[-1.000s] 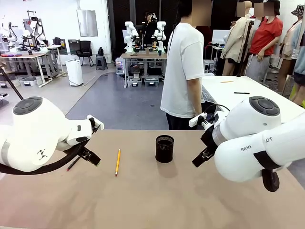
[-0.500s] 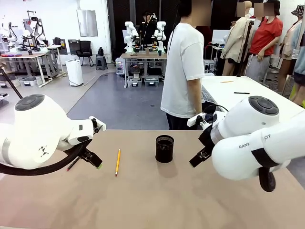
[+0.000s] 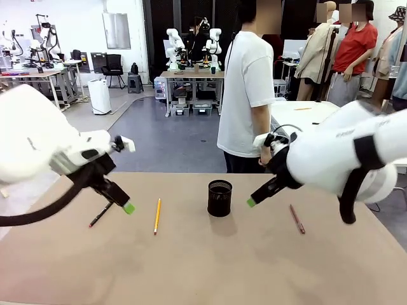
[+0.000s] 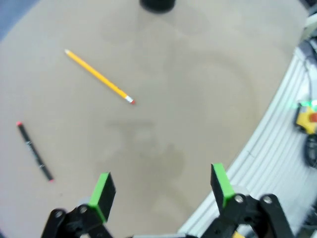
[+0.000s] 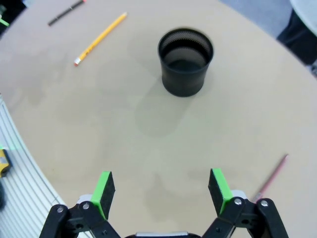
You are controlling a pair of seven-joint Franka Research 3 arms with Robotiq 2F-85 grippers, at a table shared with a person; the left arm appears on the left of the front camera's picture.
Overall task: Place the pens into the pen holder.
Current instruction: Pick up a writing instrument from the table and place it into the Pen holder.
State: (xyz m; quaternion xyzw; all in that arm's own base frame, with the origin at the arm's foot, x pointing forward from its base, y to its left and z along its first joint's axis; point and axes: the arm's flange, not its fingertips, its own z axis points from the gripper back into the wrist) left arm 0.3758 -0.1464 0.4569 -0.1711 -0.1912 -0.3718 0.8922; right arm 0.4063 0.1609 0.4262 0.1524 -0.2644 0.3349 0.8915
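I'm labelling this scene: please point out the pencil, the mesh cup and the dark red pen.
pencil [image 3: 157, 216], front view, middle of its shaft.
mesh cup [image 3: 219, 204], front view, outer side wall.
dark red pen [image 3: 297, 218], front view, middle of its barrel.

Black wire-mesh pen holder [image 5: 184, 82], matt smooth tan table [image 3: 210, 267], glossy white plastic arm shells [image 3: 331, 152], painted yellow pencil [image 4: 99, 76]

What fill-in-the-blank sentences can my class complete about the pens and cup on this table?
The pencil lies between the black pen and the ____.
The black cup has ____ pens inside it.
The red pen lies on the cup's ____ side, seen from the robot.
The left claw and the right claw are both ____.
Missing words: cup; no; right; open.
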